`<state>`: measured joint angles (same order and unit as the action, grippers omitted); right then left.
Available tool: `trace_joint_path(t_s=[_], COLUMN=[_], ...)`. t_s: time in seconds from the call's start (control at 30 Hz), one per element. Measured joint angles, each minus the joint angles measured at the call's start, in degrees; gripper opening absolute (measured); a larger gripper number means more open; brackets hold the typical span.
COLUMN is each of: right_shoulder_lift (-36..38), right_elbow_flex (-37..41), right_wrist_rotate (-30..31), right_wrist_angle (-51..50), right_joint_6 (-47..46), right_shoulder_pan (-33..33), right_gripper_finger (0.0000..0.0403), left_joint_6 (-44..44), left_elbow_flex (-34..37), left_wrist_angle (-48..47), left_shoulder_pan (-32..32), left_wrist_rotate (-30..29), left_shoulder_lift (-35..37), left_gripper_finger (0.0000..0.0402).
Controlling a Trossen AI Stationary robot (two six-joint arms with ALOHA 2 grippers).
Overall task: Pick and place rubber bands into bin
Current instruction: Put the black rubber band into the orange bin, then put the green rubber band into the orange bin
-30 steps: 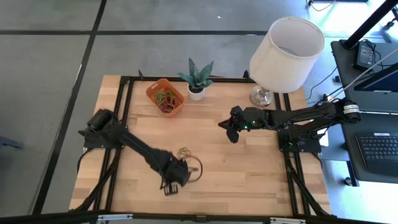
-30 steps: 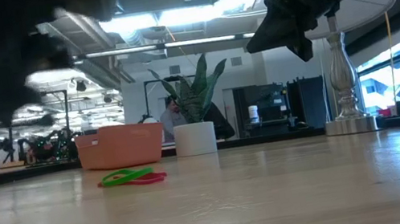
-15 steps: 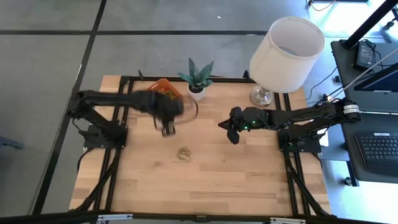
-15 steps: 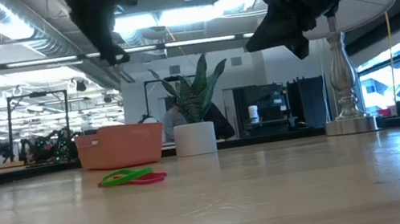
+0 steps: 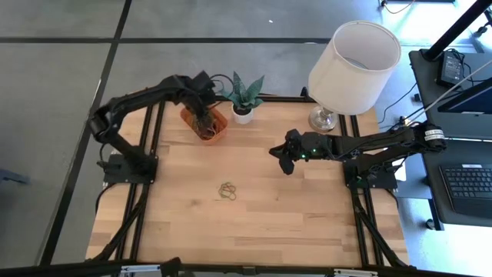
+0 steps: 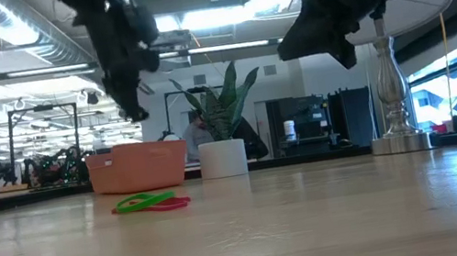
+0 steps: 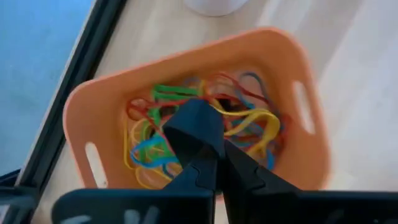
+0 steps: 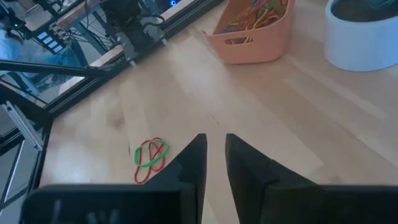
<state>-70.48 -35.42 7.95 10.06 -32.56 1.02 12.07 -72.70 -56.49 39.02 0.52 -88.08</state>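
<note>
The pale wooden bench (image 5: 307, 215) carries a shallow orange plastic bin (image 7: 297, 155) directly beneath the clenched left hand (image 7: 208, 146), full of mixed-colour rubber bands (image 7: 249, 121). The right hand (image 8: 214, 155), slightly parted and empty, hovers beside loose red and green bands (image 8: 150, 155).

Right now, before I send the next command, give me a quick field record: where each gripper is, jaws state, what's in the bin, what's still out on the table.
left gripper: above the bin, jaws shut
held by left gripper: cannot tell
bin contents: tangle of rubber bands, mixed colours
right gripper: raised over mid-table, jaws slightly apart, nothing between them
left on table: loose bands, green and red, near table centre
nearby: plant pot beside the bin; lamp at the back right
</note>
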Motion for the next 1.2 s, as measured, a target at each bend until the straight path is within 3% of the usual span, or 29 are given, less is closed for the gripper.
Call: trace_joint_path(t_s=[0.3, 0.57, 0.7, 1.2], right_shoulder_lift=[0.0, 0.0, 0.0, 0.0], right_elbow_flex=[0.0, 0.0, 0.0, 0.0], right_wrist_rotate=[3.91, 5.72, 5.72, 5.72], right_wrist_angle=[0.0, 0.44, 0.44, 0.4], right_joint_6=[-1.8, -3.28, -3.3, -2.78], right_shoulder_pan=[0.0, 0.0, 0.0, 0.0], right_gripper_finger=[0.0064, 0.0064, 0.0064, 0.0064], left_joint_6=[0.34, -6.77, -9.12, -18.15], left_elbow_flex=[0.86, 0.87, 0.87, -1.18], left_wrist_angle=[2.55, 2.71, 2.32, 1.6], left_shoulder_pan=[4.38, 4.62, 4.62, 4.56], left_wrist_rotate=[-0.55, -10.3, -13.98, -10.73], left_shoulder_lift=[-9.11, -16.03, -16.23, -11.23], left_gripper_finger=[0.0004, 0.004, 0.0063, 0.0176])
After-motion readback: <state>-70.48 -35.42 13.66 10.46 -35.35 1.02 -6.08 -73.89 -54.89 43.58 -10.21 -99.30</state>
